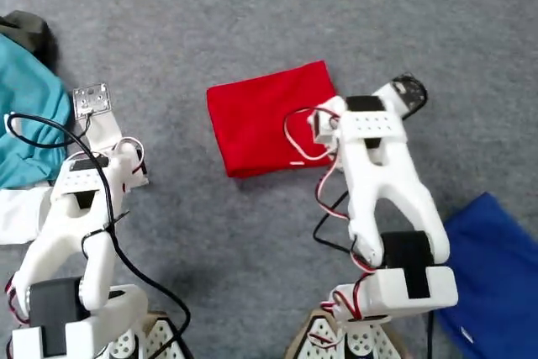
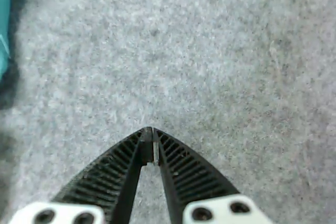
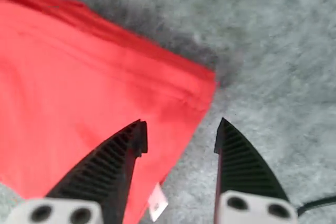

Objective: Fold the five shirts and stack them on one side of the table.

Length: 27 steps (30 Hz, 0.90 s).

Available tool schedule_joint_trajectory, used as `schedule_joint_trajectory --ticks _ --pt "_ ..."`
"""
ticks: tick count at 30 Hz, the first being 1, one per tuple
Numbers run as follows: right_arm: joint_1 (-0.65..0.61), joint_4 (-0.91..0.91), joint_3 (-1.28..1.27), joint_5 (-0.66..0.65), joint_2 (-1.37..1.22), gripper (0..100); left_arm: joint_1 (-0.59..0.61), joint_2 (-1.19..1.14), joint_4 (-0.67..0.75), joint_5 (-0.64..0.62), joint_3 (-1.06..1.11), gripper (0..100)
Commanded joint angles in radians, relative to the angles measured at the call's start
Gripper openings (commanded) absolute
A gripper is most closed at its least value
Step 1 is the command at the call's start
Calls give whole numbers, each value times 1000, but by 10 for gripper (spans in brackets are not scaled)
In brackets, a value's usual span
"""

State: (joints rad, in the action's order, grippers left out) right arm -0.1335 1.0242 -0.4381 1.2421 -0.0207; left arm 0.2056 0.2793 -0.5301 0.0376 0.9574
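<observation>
1. Right end effector [image 3: 181, 124] hangs with its jaws spread and nothing between them. One finger is over the red shirt [image 1: 265, 115], the other over the bare grey surface [image 1: 168, 39], so the shirt's right-hand edge runs through the gap.
2. Left end effector [image 2: 148, 130] is pinched closed on nothing, low over bare surface at the left of the high view, just beside a teal shirt [image 1: 25, 115].
3. In the high view the red shirt lies folded at upper centre. Its long axis runs left to right, tilting slightly up toward the right.
4. A blue shirt [image 1: 496, 266] lies at the lower right.
5. Judgement: the right arm is far nearer the red shirt. Most of the cloth lies to the frame's left of that end effector, so closing on the near edge looks like the way to carry it to a stack.
</observation>
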Motion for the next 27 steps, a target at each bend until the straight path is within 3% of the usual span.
schedule_joint_trajectory --ticks 1,25,27 --pt "-24 -14 67 9 2 224 8 30 15 -6 -5 20" --pt "-7 -140 105 29 -271 222 8 28 15 -5 -2 20" --pt "7 -140 105 32 -271 183 8 28 15 -5 -2 20"
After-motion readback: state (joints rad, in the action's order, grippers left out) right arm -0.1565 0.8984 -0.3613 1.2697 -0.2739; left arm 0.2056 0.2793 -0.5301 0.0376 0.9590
